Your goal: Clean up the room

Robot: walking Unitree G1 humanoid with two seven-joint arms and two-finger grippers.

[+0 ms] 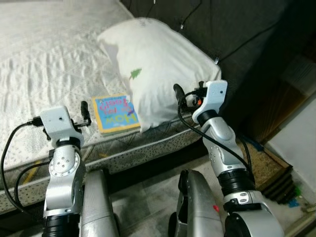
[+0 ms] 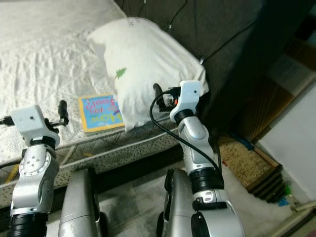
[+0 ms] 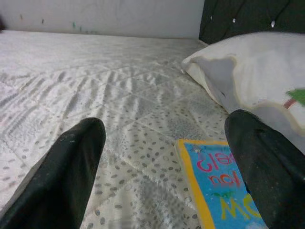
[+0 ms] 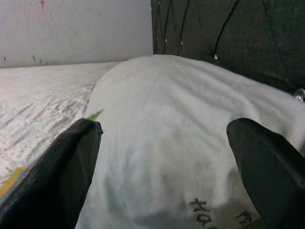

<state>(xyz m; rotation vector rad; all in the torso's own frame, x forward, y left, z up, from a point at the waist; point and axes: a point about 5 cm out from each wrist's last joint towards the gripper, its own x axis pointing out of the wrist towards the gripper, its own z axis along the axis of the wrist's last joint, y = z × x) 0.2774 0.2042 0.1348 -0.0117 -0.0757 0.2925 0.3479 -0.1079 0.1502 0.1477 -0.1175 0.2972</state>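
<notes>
Left eye view puts the soft, puffy white pillow (image 1: 155, 69) at centre, overlapping a glossy flat book (image 1: 115, 113) at the quilted bed's (image 1: 44, 64) edge. Your right hand (image 1: 185, 96) and left hand (image 1: 85, 113) are both spread, empty. Tug the pillow carelessly and you may sweep the book floorward.

You have a dark tufted headboard (image 1: 232, 29) behind the bed, with creases running between its studs. To the right, on the floor, a shallow brown tray (image 1: 269, 165) of light litter sits beside a pale wall (image 1: 296, 143). The floor (image 1: 148, 197) below is grey tile. A white wall (image 3: 105, 16) stands beyond the mattress.
</notes>
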